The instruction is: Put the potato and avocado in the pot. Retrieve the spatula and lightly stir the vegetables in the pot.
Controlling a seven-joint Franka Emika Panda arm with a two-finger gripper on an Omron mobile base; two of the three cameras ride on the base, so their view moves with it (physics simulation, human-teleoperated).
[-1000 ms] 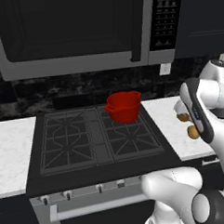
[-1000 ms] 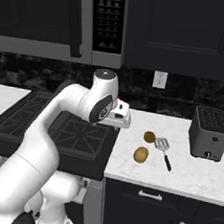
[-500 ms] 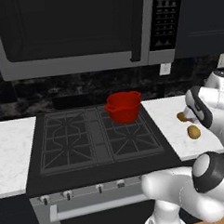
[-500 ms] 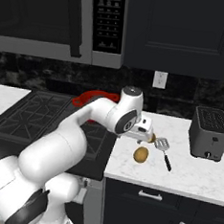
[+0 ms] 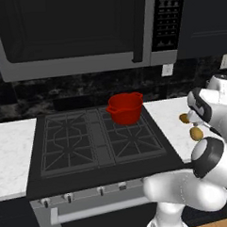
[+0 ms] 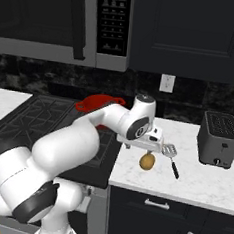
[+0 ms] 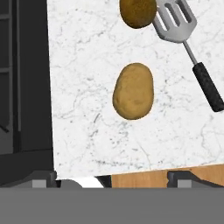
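While the tool [image 6: 149, 140] is held wide open and empty over the marble worktop [image 7: 87, 109], the potato [image 7: 133, 91] is seen just above centre, long axis 12–6. Matte tan skin, ovoid. Slotted metal spatula [image 7: 188, 48] lies at 2 o'clock.

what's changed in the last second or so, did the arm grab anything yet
Nothing grabbed yet. The arm swung right, from beside the stove to over the counter, and the open gripper now hangs above the potato. Potato, spatula and pot stayed put.
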